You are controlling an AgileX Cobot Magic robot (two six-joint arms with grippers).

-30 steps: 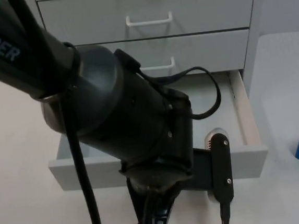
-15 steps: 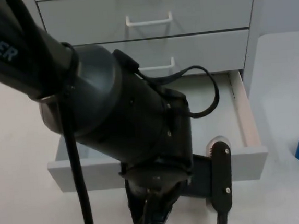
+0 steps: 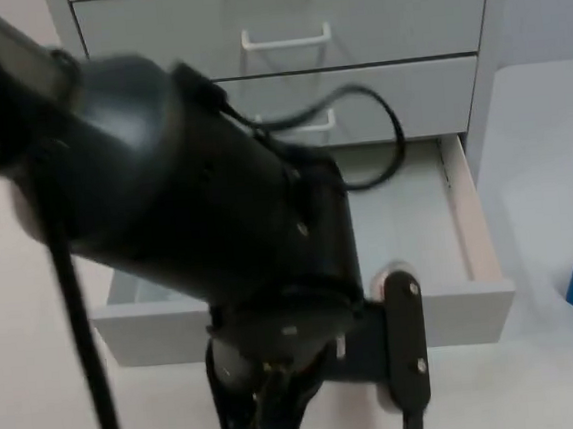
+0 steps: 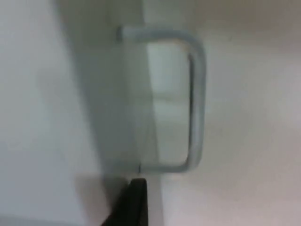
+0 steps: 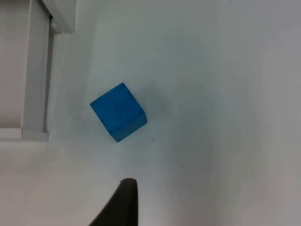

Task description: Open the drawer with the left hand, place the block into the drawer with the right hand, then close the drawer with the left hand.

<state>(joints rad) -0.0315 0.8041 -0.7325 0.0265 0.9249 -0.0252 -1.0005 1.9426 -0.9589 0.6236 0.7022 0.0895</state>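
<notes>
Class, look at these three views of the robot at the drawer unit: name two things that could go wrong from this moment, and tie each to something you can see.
1. The left arm hangs over the open bottom drawer, so it may block the block's drop.
2. The blue block lies on the table untouched and turned at an angle, so the right gripper might close on its corners and slip.

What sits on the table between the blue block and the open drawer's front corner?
Nothing: in the right wrist view the white table is bare between the blue block and the open drawer. The top view agrees.
</notes>
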